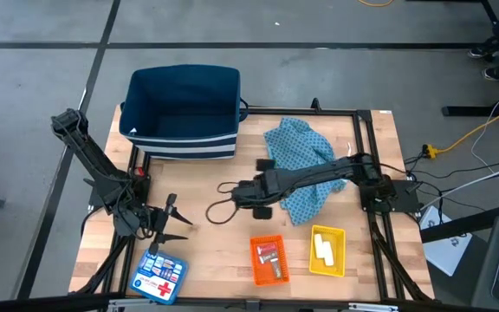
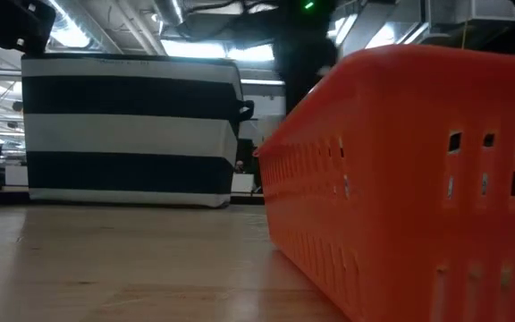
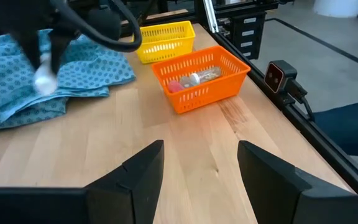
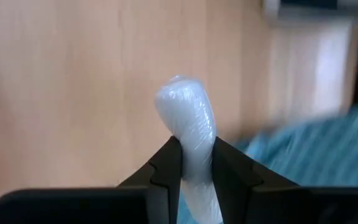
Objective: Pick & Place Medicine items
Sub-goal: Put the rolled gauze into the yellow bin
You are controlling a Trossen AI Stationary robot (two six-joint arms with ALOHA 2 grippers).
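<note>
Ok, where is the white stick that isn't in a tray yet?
The white stick is clamped in the right gripper, above the bare middle of the table, just left of the blue cloth and behind the orange tray.

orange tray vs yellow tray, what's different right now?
Colour: the orange tray versus the yellow tray. Contents: the orange tray holds small red and pale packets, the yellow tray holds white sticks. Position: in the high view the orange tray sits nearer the left arm's side, the yellow tray nearer the right arm's. Both are small slotted plastic baskets on the table's front edge, upright.
</note>
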